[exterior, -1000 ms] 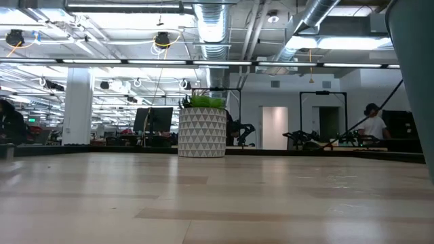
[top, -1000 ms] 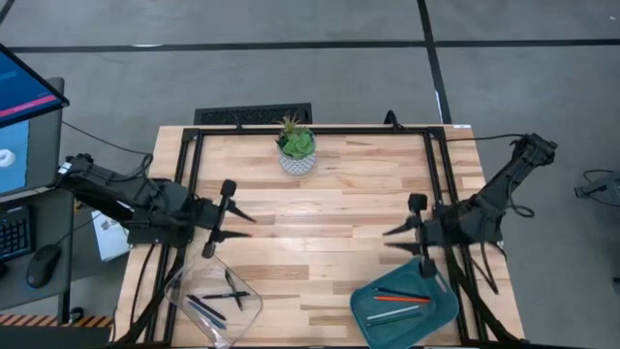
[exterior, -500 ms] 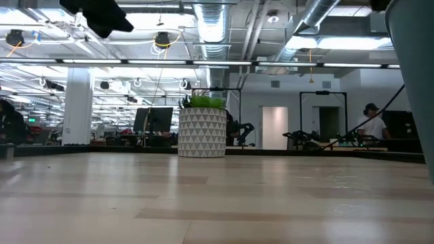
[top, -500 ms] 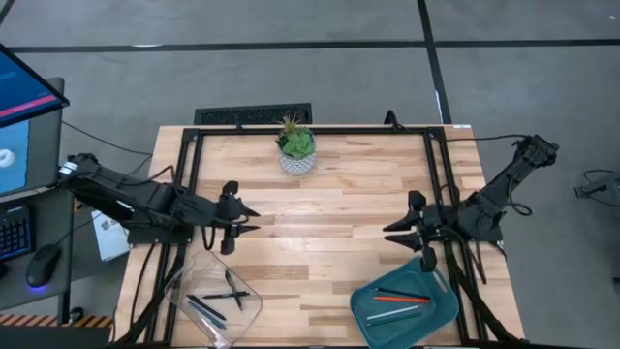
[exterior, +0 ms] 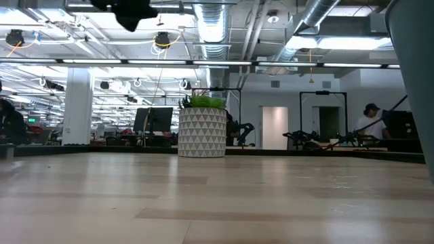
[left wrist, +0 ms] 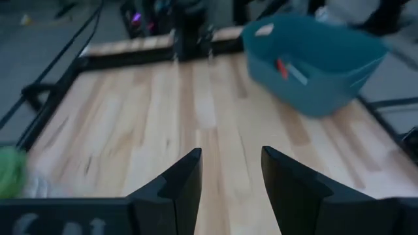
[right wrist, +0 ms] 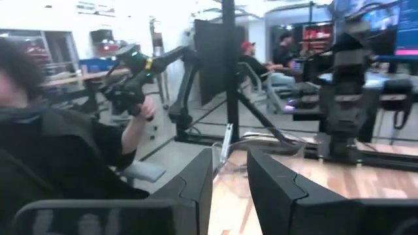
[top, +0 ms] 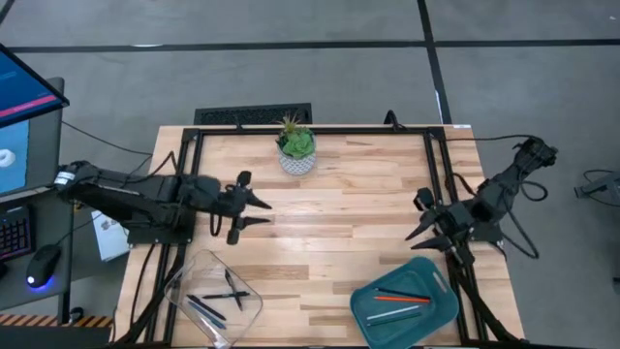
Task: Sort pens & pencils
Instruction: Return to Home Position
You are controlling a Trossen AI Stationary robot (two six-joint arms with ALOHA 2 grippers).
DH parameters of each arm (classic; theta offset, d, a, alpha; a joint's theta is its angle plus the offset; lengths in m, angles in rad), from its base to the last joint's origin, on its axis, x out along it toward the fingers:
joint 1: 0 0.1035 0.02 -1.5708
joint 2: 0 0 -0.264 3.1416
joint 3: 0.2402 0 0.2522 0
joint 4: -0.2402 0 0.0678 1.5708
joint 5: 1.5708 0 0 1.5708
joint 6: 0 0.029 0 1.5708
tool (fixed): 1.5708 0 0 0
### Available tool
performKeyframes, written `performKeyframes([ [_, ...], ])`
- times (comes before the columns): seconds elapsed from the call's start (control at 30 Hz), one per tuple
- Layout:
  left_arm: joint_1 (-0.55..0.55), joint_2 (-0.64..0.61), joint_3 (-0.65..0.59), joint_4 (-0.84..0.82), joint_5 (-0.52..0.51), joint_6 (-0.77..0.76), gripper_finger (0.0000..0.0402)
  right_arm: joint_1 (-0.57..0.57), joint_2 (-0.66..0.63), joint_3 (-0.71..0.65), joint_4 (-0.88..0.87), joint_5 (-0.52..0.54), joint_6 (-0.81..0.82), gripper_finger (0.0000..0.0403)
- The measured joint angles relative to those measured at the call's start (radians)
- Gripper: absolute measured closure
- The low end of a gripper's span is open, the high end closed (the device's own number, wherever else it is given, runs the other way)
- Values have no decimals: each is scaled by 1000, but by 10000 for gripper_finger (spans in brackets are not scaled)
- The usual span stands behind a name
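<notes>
Showing pens and pencils sorted into two bins at the near edge of the table [top: 329, 213].
Nearest, finding dark pens [top: 231, 289] in the transparent bin [top: 194, 269] on the left, and orange-red and pale pencils [top: 399, 294] in the blue bin [top: 373, 328] on the right; farther back, seeing left gripper [top: 267, 212] and right gripper [top: 422, 242] over bare wood, well apart, fingers parted, gripping nothing; farthest, potted plant [top: 296, 155].
</notes>
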Motion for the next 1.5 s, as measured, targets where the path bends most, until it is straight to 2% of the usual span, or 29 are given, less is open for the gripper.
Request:
performKeyframes([
  [0.1,85,6,0,68,168,49,252,-15,-18,0,-45,-64,0,284],
  [0.27,216,53,0,188,485,95,252,-50,-5,-8,-65,-264,-16,284],
  [0.37,262,110,0,228,595,96,252,-72,-7,-67,-6,-386,-59,284],
  [0.47,281,178,0,242,625,102,252,-98,-29,-146,72,-470,-69,284],
  [0.57,286,232,0,284,633,98,252,-125,-100,-201,99,-465,-32,284],
  [0.73,300,251,0,337,751,111,252,-149,-305,-227,41,-454,-22,284],
  [0.83,314,249,0,348,803,111,252,-162,-427,-230,-14,-372,-13,284],
  [0.93,318,248,0,351,829,111,252,-172,-503,-245,-53,-201,-10,284],
  [1.0,318,250,0,350,831,107,252,-180,-524,-282,-66,-143,-9,284],
  [1.23,318,250,0,417,826,109,252,-224,-534,-378,-34,-143,-3,284],
  [1.4,318,250,0,473,837,98,252,-271,-545,-440,-20,-166,4,284],
  [1.5,318,250,0,462,837,82,252,-293,-566,-447,-26,-225,24,284],
])
